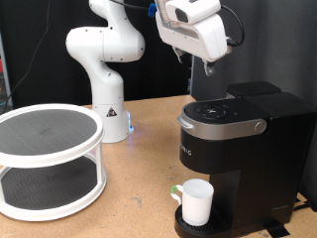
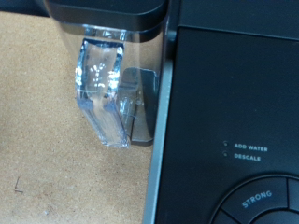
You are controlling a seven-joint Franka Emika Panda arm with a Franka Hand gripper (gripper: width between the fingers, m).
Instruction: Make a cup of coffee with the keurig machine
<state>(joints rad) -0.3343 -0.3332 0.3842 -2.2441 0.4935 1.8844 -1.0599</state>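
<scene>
Already the cup [image 1: 197, 201] stands on the keurig machine [image 1: 238, 149] drip tray at the exterior view's bottom; above the machine hangs the gripper [image 1: 209, 71], its finger spacing unclear.

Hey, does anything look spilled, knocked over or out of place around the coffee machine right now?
Nothing stands out. The cup stands upright on the drip tray of the keurig machine, whose lid is down. No spill shows on the wooden table. The gripper hangs just above the machine's top. The white two-tier rack sits upright.
</scene>
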